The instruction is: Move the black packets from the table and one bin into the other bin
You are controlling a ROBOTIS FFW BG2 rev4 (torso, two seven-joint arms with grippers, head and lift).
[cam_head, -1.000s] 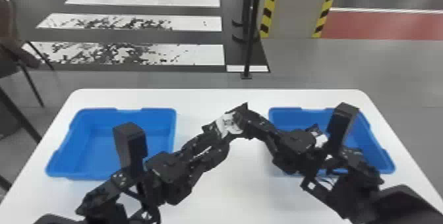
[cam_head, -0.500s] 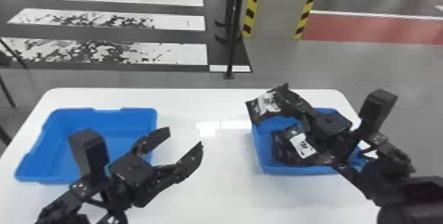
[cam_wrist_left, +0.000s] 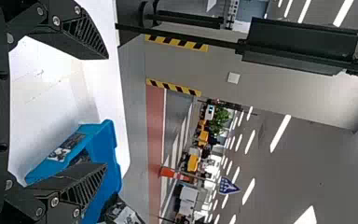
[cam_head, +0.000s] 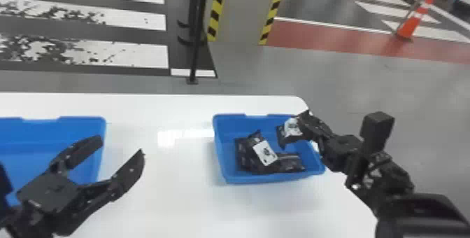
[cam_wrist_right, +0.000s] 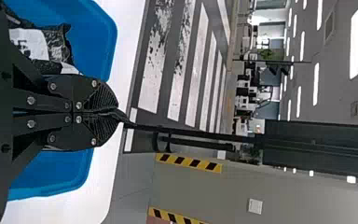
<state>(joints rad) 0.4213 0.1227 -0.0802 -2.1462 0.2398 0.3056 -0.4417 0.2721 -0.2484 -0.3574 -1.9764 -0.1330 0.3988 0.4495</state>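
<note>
The relation that counts is the packet in the grip against the heap below: with twelve o'clock pointing away from the robot, the held packet (cam_head: 290, 129) hangs at about eight o'clock from the right gripper (cam_wrist_right: 114, 112), whose fingers are pinched narrow on its edge, and the packet heap (cam_head: 246, 155) lies at eight o'clock again, apart from it. The packet sits over the two o'clock corner of the right-hand bin (cam_head: 221, 149), tilted (its long axis is hard to read with the fingers covering one end). The right arm is much the nearer, so the next move is probably its own: ease down a little, perhaps towards eight, and let go inside the rim, where a release too close to the wall could leave the packet hung up. The left gripper (cam_head: 120, 147) stands wide and holds nothing, at nine o'clock from that bin, its fingers spread over the left-hand bin (cam_head: 35, 130) and the table (cam_head: 182, 191). The packets look like limp, crinkled film with a dull shine and white labels; the bins are smooth blue tubs, seemingly stiff plastic, with rounded corners and notched rims, on a glossy white top.
</note>
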